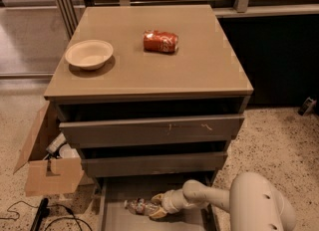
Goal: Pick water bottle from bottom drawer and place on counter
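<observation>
The water bottle (138, 206), clear with a dark label band, lies on its side on the grey floor of the bottom drawer (117, 195), which is pulled out under the two upper drawers. My gripper (158, 205) reaches into the drawer from the right. Its two tan fingers are closed, one above and one below the bottle's right end. The white arm (214, 198) and its big rounded housing (259, 205) fill the lower right. The counter (199, 60) is the glossy tan top of the cabinet.
A cream bowl (89, 54) stands at the counter's left and a crushed red soda can (160, 41) lies near its back middle. An open cardboard box (47, 168) sits on the speckled floor left of the cabinet, with cables in front of it.
</observation>
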You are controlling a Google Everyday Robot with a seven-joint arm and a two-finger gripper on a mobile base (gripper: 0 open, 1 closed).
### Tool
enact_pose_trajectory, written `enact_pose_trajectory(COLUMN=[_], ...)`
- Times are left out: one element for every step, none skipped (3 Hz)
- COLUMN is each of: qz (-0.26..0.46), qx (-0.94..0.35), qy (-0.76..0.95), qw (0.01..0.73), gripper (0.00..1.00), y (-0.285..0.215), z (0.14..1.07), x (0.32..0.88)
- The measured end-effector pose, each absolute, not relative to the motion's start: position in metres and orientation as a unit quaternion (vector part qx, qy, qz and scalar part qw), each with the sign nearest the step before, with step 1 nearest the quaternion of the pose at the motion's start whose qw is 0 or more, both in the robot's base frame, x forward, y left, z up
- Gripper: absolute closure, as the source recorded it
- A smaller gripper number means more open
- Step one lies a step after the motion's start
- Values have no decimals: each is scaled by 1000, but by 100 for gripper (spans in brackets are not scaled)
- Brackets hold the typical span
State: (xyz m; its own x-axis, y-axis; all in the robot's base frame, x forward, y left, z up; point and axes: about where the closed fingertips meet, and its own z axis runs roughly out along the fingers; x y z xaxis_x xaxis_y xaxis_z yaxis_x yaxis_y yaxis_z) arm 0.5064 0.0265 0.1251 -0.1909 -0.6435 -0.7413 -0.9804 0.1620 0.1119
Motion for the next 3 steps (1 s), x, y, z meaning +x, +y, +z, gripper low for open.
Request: enact_pose_trajectory(qz=[303,303,314], qx=[-572,-572,-564], qy=[710,710,712], qw=[278,278,275], gripper=[100,100,100], y=[27,27,24], z=[125,125,137], x=[506,506,510])
